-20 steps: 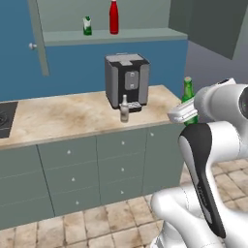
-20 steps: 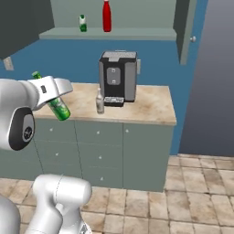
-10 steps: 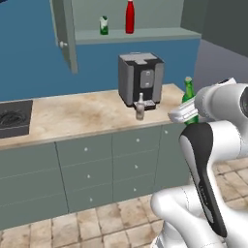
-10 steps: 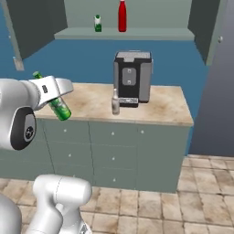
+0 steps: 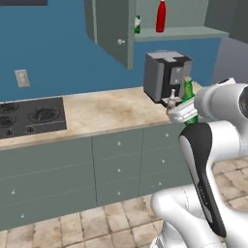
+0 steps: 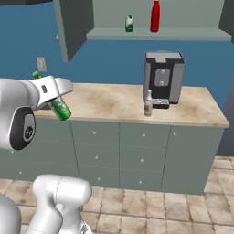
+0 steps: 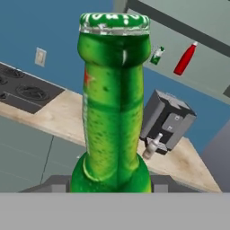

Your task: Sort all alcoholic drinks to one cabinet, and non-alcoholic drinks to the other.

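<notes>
Gripper point(image 6: 58, 93) is clamped on the green bottle point(image 6: 61, 109), holding it off the counter and in front of the lower units. From the right base camera the bottle hangs tilted below the white hand, its base low and its neck poking out above the hand. From the left base camera just the bottle's upper part point(image 5: 188, 92) shows above the hand and a little of its lower part below it, the rest covered by the arm. Along the hand camera the bottle point(image 7: 113, 108) rises up the middle, cap at the top; the fingers themselves show on either side of its base.

Largest to smallest: the counter point(image 6: 114, 103) runs across both base views, with grey-green drawer units below it. A cooktop point(image 5: 29, 116) sits at its left end, cut off by the frame edge in the left base view. Above, one wall cabinet point(image 6: 157, 33) stands open, its door point(image 5: 109, 29) swung out; its top is cut off. A second cabinet cannot be made out. A dark coffee machine point(image 6: 163, 75) stands on the counter under that shelf. On the shelf stand the red bottle point(image 6: 155, 16) and, well left of it, the small carton point(image 6: 129, 23). The pale bottle point(image 6: 148, 103) stands on the counter just in front of the machine, too small to read.
</notes>
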Motion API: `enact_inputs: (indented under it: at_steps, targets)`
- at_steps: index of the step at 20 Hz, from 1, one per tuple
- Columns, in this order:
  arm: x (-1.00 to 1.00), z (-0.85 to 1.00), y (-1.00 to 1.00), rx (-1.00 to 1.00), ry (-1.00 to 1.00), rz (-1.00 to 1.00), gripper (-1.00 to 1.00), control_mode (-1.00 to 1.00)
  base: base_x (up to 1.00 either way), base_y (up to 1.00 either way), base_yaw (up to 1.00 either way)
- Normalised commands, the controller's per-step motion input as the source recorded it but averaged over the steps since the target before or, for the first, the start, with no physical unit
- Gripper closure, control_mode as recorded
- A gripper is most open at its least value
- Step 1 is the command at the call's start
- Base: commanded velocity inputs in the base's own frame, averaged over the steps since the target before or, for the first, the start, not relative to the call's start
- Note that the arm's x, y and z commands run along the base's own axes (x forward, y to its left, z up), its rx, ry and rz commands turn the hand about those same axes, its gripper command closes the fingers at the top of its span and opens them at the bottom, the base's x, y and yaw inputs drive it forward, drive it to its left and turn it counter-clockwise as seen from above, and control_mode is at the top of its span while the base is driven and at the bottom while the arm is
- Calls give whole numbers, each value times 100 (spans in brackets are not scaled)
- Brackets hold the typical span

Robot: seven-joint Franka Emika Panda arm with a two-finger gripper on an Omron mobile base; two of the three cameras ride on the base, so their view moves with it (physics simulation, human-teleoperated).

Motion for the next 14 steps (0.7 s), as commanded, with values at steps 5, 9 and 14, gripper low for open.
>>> enact_inputs:
  at_steps: [5,9,14]
  targets:
    - [0,0,0,0,0,0,100,100,0,75,-1]
    - [0,0,0,0,0,0,100,100,0,72,-2]
    - [0,0,0,0,0,0,100,100,0,69,-3]
